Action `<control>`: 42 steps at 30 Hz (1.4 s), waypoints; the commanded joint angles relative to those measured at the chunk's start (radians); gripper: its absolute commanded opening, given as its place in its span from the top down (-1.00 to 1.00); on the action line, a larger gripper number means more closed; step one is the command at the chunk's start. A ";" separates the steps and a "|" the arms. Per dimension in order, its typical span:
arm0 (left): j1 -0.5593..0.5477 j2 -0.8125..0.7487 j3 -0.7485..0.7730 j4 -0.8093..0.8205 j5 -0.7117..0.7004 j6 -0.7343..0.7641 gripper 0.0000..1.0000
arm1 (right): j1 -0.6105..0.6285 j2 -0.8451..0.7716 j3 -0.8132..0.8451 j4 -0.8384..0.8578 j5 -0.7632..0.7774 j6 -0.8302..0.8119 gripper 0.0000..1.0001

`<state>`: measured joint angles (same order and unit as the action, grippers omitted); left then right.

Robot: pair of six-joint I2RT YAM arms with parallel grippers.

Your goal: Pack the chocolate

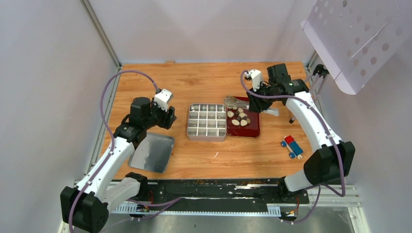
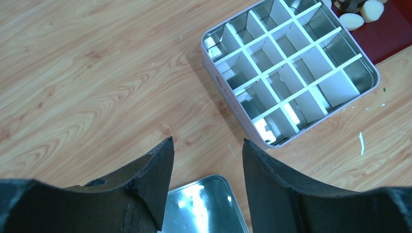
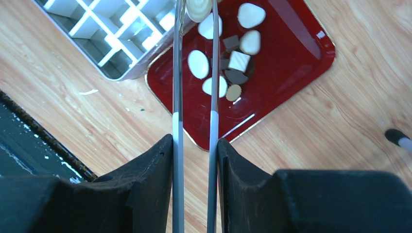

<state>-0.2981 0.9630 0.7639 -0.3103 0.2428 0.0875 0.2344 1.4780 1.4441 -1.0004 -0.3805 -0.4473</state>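
Several cream-white and dark brown chocolate pieces [image 3: 219, 60] lie on a red tray [image 3: 301, 58], to the right of the divided metal tin [image 1: 206, 121]. My right gripper [image 3: 194, 141] is shut on long metal tongs [image 3: 178, 73]. The tong tips pinch one cream chocolate piece [image 3: 199, 8] above the tray's edge beside the tin [image 3: 111, 29]. Every tin compartment that shows [image 2: 291, 68] looks empty. My left gripper [image 2: 208, 141] hangs open with nothing in it, left of the tin and above the tin lid [image 2: 204, 204]. From above, the right gripper [image 1: 256, 103] sits behind the tray [image 1: 253, 130] and the left gripper [image 1: 170, 118] left of the tin.
The shiny tin lid [image 1: 153, 153] lies flat near the left arm. A small red-and-blue block [image 1: 291, 145] rests right of the tray. A black-footed stand leg rests on the wood at the right. A perforated white panel [image 1: 359, 39] hangs at the upper right.
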 commanded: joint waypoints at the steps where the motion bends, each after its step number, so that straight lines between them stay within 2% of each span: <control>1: 0.013 -0.009 -0.004 0.013 0.001 -0.003 -0.25 | 0.046 -0.005 0.038 0.034 -0.053 -0.013 0.63; 26: 0.063 -0.055 -0.043 0.026 0.023 -0.039 -0.25 | 0.116 0.141 0.097 0.100 0.013 -0.001 0.61; 38: 0.073 -0.057 -0.054 0.035 0.032 -0.048 -0.25 | 0.126 0.132 0.097 0.121 0.026 0.019 0.25; 42: 0.073 -0.056 -0.052 0.035 0.033 -0.048 -0.25 | 0.126 0.125 0.091 0.116 0.022 0.020 0.26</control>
<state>-0.2340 0.9234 0.7147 -0.3096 0.2604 0.0536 0.3534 1.6215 1.4990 -0.9302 -0.3500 -0.4450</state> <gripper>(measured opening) 0.623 0.373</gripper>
